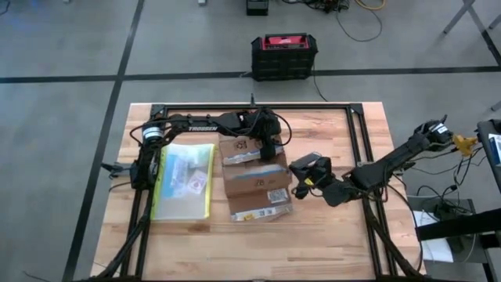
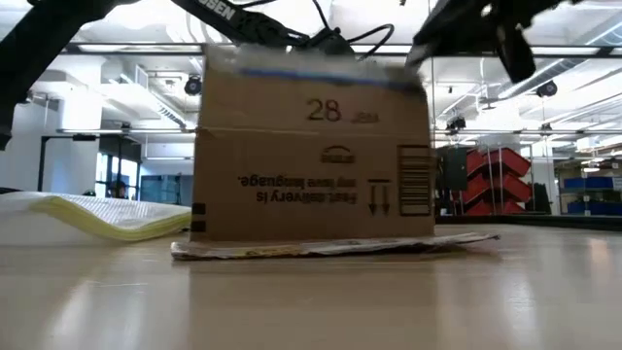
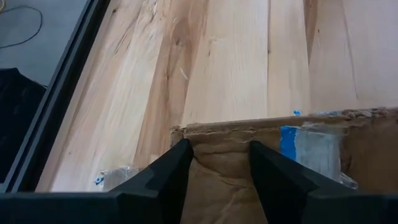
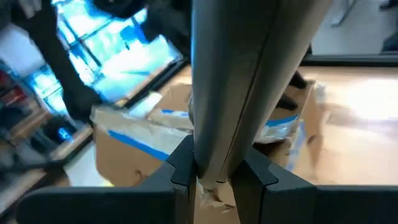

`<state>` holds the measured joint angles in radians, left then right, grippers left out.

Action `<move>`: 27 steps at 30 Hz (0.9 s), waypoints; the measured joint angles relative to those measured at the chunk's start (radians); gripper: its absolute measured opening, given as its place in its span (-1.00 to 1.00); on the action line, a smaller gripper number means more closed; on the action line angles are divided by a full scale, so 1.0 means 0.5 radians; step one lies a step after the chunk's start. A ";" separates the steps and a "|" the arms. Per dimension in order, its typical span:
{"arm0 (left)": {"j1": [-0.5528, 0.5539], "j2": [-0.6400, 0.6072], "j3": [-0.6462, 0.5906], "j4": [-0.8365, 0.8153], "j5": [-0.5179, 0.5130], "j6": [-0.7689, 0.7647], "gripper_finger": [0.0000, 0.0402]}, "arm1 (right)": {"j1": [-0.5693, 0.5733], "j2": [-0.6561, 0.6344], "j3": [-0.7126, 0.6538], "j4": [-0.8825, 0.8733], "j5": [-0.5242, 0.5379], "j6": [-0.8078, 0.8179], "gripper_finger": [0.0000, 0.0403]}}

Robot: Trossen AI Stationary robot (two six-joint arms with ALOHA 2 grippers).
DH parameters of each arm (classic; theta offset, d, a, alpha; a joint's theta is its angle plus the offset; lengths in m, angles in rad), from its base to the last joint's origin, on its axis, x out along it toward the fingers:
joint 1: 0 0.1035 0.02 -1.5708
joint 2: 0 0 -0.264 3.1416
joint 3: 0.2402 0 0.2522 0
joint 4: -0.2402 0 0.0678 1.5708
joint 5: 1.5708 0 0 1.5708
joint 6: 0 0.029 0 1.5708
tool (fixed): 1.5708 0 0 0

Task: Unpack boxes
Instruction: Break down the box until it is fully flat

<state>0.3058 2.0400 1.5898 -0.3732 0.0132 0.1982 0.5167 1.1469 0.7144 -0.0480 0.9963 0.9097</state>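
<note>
The brown cardboard box (image 1: 254, 176) (image 2: 311, 146) stands mid-table with white labels, blue-edged clear tape and black print, its top flaps loosened. My left gripper (image 1: 270, 150) (image 3: 219, 155) reaches in from the far side to the box's far top edge and is part open at a flap. My right gripper (image 1: 307, 174) (image 4: 217, 177) hovers just right of the box, shut on a long grey flat object (image 4: 242, 74) (image 1: 304, 163). In the right wrist view the box (image 4: 137, 143) lies beyond that object. My left gripper, part open, has a creased piece of the box's top flap (image 3: 217, 140) near its far edge, between its two fingers (image 3: 177, 165). The flap's torn edge runs across just past the fingertips. The box stays standing on the table. My right gripper holds the grey object by one end (image 4: 214, 165), pinched between the two fingers. The object rises from the fingertips, back toward the wrist camera. It is lifted clear of the table beside the box's right side.
A clear yellow-edged pouch (image 1: 184, 180) (image 2: 97, 214) lies flat left of the box. A flattened printed sheet (image 1: 262, 210) (image 2: 330, 246) sticks out under the box's near side. Black frame rails (image 1: 356, 141) border the table. A black and red case (image 1: 283, 56) sits on the floor beyond.
</note>
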 joint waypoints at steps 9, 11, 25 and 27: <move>-0.132 -0.435 0.002 -0.485 0.021 -0.029 -0.26 | -0.050 -0.213 0.230 -0.805 -0.227 0.111 -0.76; -0.183 -0.487 0.001 -0.619 0.021 -0.068 -0.26 | -0.086 -0.236 0.265 -1.081 -0.308 0.227 -0.76; -0.702 -0.591 -0.009 -0.966 -0.101 -0.341 -0.38 | -0.317 -0.240 0.413 -1.845 -1.130 0.496 -0.76; -0.736 -0.595 -0.010 -1.011 -0.157 -0.375 -0.39 | -0.423 -0.233 0.396 -1.989 -1.325 0.506 -0.76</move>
<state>-0.0622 1.7426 1.5848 -0.8788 -0.0652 0.0105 0.3053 1.0302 0.9125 -1.0425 0.3338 1.1627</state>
